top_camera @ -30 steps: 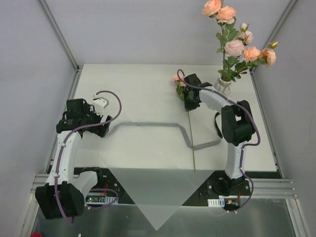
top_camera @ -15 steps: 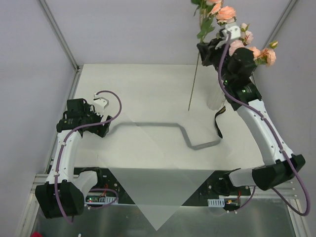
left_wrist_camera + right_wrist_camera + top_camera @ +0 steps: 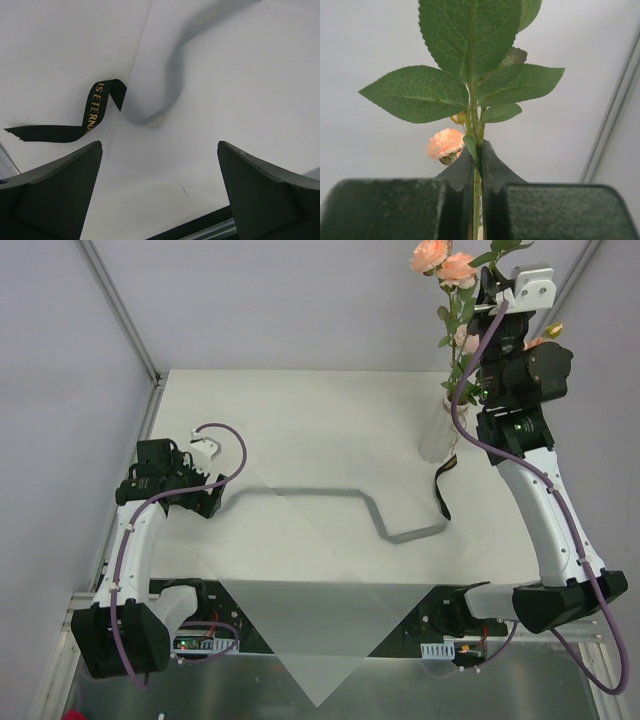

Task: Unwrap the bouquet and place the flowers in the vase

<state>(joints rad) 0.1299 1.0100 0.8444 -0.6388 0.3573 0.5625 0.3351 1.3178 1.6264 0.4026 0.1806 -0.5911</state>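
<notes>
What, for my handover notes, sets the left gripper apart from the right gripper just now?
The left gripper stands wide open and holds nothing; the right gripper is shut on a flower stem. The left one sits low over the paper; the right one hangs high, up by the vase. Both have dark fingers.

Between the closed jaws of my right tool (image 3: 476, 150) only a sliver of the stem (image 3: 477, 195) shows before it runs off the lower edge, and above the tool the top leaf (image 3: 470, 35) is cut by the upper edge. From overhead, my wrist and forearm cover most of the flowers (image 3: 432, 254), and I cannot make out the mouth of the vase (image 3: 436, 438) below the tool. Ahead of my left tool (image 3: 159, 145), the ribbon (image 3: 95, 107) folds over its gold lettering, so only part reads, and both fingers (image 3: 55, 195) run off the bottom edge.
</notes>
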